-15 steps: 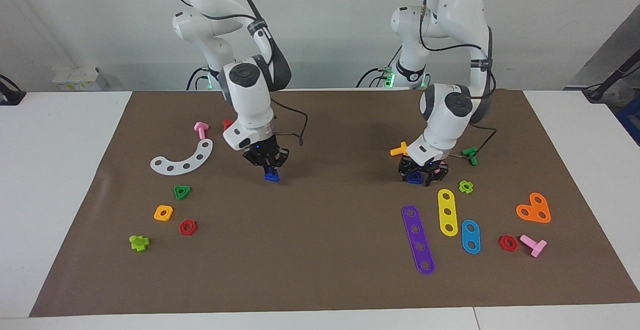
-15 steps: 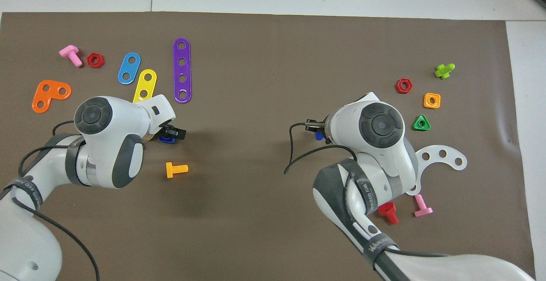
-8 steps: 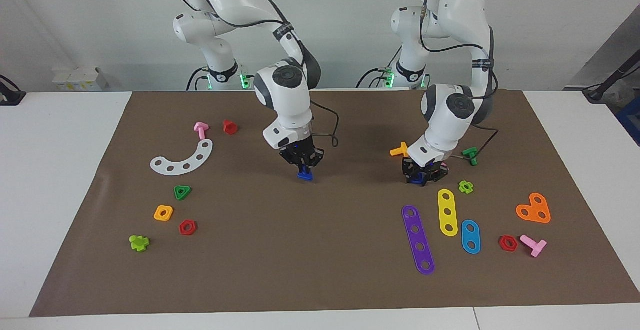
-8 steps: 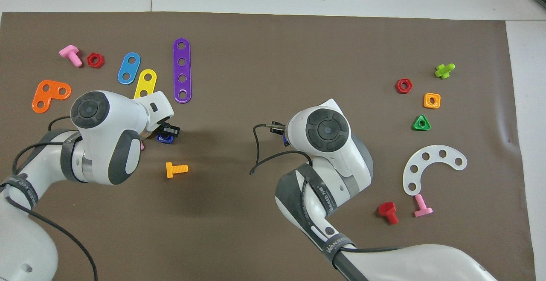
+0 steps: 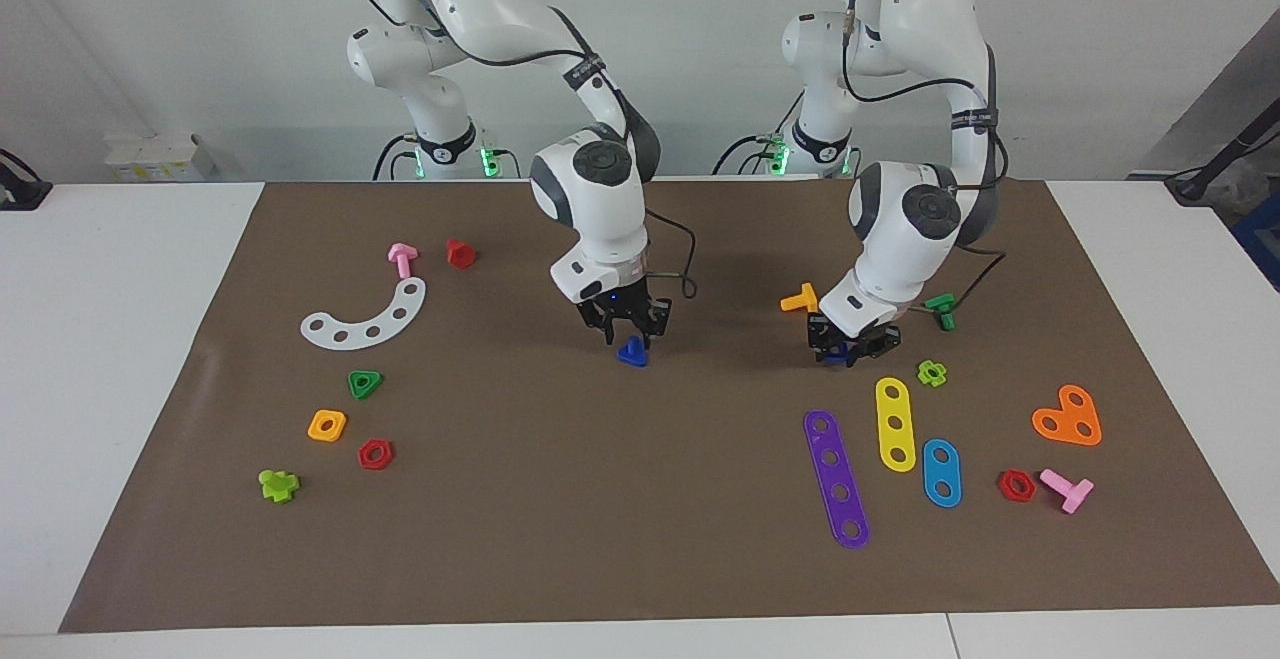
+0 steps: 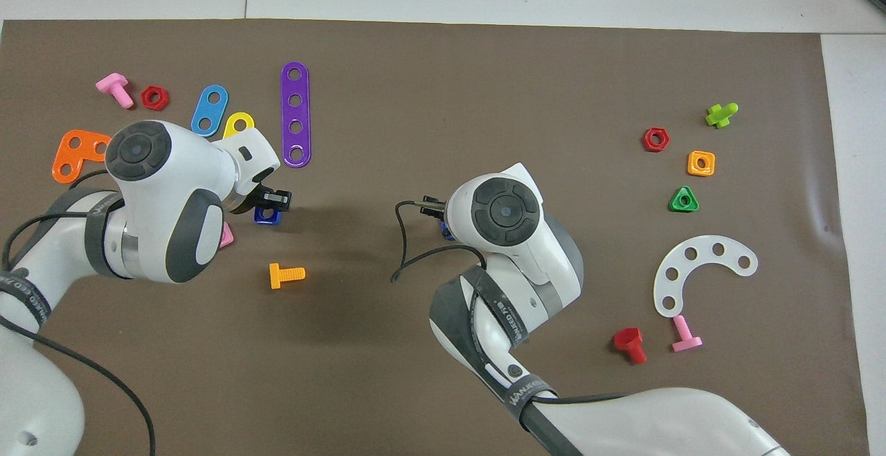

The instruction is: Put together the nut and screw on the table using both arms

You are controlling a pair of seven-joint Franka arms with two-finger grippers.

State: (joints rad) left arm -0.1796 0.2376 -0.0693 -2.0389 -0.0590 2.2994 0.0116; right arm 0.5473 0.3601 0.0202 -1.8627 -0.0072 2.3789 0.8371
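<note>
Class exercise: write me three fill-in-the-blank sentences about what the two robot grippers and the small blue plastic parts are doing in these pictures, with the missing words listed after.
1. The right gripper has let go of the small blue plastic toy screw above the brown ____.
2. The left gripper is shut on the small ____ plastic square nut.
3. The orange plastic bolt lies beside the ____ gripper.

Missing words: mat; blue; left

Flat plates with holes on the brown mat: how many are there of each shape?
Straight strips: 3 (purple strip, yellow strip, blue strip)
Curved strips: 1 (white curved strip)
Heart-shaped plates: 1 (orange heart-shaped plate)
Total: 5
</note>
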